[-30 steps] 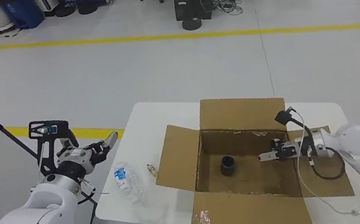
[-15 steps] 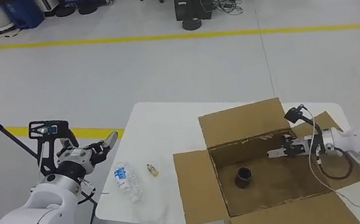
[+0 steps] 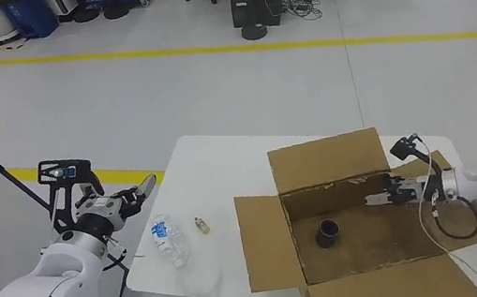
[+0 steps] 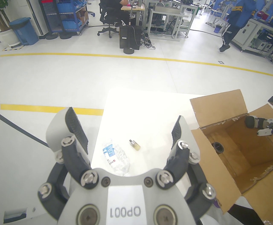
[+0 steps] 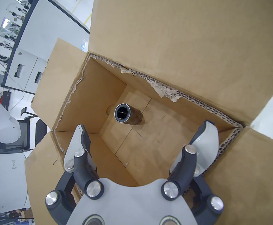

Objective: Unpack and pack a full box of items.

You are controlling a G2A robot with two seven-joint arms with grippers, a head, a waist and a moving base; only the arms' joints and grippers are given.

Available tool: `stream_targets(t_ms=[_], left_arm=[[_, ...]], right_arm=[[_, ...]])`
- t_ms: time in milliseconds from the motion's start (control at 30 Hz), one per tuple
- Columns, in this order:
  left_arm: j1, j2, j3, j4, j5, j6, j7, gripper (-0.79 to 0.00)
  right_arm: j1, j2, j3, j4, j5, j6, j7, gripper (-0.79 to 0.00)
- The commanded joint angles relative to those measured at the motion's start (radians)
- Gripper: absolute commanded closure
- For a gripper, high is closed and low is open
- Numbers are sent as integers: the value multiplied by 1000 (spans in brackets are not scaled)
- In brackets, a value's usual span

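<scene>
We see a brown corrugated cardboard box standing on the right part of a white table, with all four of its flaps folded outward. Inside it, on the bare cardboard floor toward the left wall, stands a short black cylinder upright on its end, its round open end with a pale rim facing up toward the right wrist camera. The right gripper hangs inside the box's mouth near the right wall, apart from the cylinder. Its two fingers are spread wide and hold nothing. One finger sits close against the torn corrugated rim at a corner of the box, though we cannot tell whether it touches the cardboard. The left gripper hovers off the left edge of the table, above the floor, also spread wide and empty. On the tabletop to the left of the box, well apart from it, we find a crumpled clear plastic water bottle lying on its side near the table's left edge. Just beside it, between the bottle and the box, lies a small glass vial with a metal cap and yellowish contents.
</scene>
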Motion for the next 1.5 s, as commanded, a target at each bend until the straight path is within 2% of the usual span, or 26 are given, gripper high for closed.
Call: stream_targets(t_ms=[0,133,300,433,500,600,700,800,867,967,1433,1467], left_arm=[[0,0,0,0,0,0,0,-785],[0,0,0,0,0,0,0,-785],[0,0,0,0,0,0,0,-785],[0,0,0,0,0,0,0,-785],[15,1,13,11,-22,-6,3,-785],[49,9,41,0,-27,-50,-54,-785],[48,17,67,0,37,-16,-143,-785],[44,20,121,0,76,47,-226,-785],[40,24,155,0,143,56,-272,-785],[41,26,197,0,215,89,-275,-785],[47,28,202,9,219,77,-267,-785],[52,28,206,9,197,98,-273,-785]], right_arm=[[-18,4,24,-15,62,-21,0,-785],[-58,18,107,-37,207,-80,-15,-785],[-162,36,231,-30,518,-209,-4,-785],[-262,54,335,-19,621,-234,-28,-785],[-309,61,377,-14,633,-245,-40,-785],[-368,67,425,-13,643,-268,-62,-785],[-411,70,459,-14,663,-278,-73,-785],[-443,72,488,-14,664,-292,-87,-785],[-461,72,503,-15,667,-303,-98,-785],[-484,72,516,-14,669,-314,-109,-785],[-492,72,518,-14,664,-318,-113,-785],[-492,72,518,-14,664,-318,-113,-785]])
